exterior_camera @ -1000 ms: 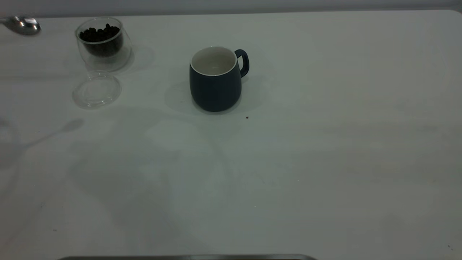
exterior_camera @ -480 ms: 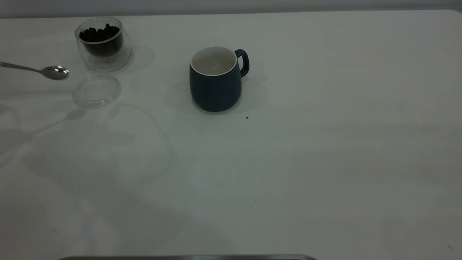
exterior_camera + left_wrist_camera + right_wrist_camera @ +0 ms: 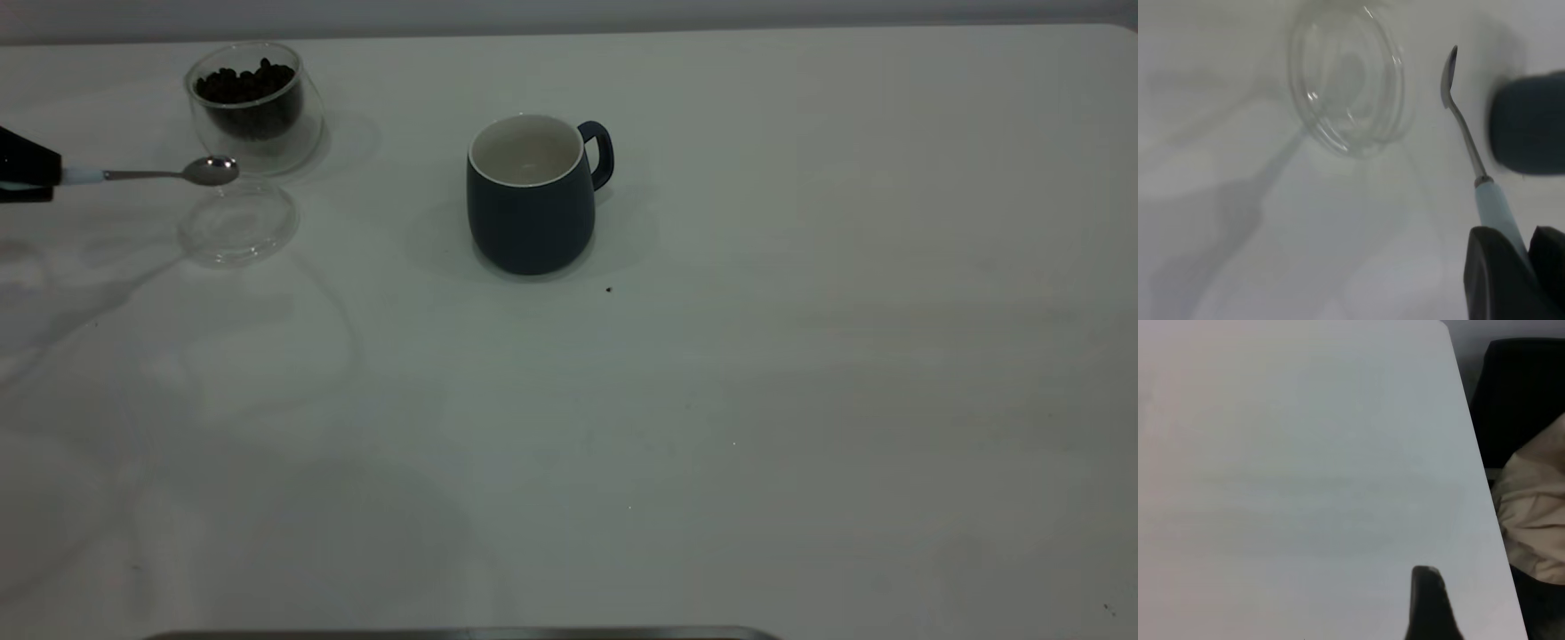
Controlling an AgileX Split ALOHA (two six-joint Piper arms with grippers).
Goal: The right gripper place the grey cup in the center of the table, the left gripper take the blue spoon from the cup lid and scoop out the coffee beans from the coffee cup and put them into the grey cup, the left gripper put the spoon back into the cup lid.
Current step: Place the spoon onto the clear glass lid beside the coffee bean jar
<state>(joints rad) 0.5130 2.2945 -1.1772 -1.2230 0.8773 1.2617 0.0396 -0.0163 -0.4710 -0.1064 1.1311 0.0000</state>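
Note:
My left gripper (image 3: 25,169) is at the far left edge of the table (image 3: 756,400), shut on the pale blue handle of the blue spoon (image 3: 160,173). The spoon lies level, and its metal bowl hovers between the coffee cup (image 3: 258,133) and the cup lid (image 3: 237,222). No beans show in the bowl. The coffee beans (image 3: 246,84) fill the glass cup. The grey cup (image 3: 532,204) stands upright mid-table, handle to the right, apparently empty. The left wrist view shows the gripper (image 3: 1519,250), spoon (image 3: 1463,130), lid (image 3: 1350,87) and grey cup (image 3: 1528,127). Only one finger (image 3: 1426,593) of my right gripper shows.
A small dark speck (image 3: 608,289) lies on the table just in front of the grey cup. In the right wrist view the table's edge (image 3: 1471,447) runs past a dark seat (image 3: 1518,393) with beige cloth (image 3: 1535,513).
My left gripper has come into view from the left. The spoon has moved down and to the right, from the far left corner to beside the glass cup, over the lid's far rim.

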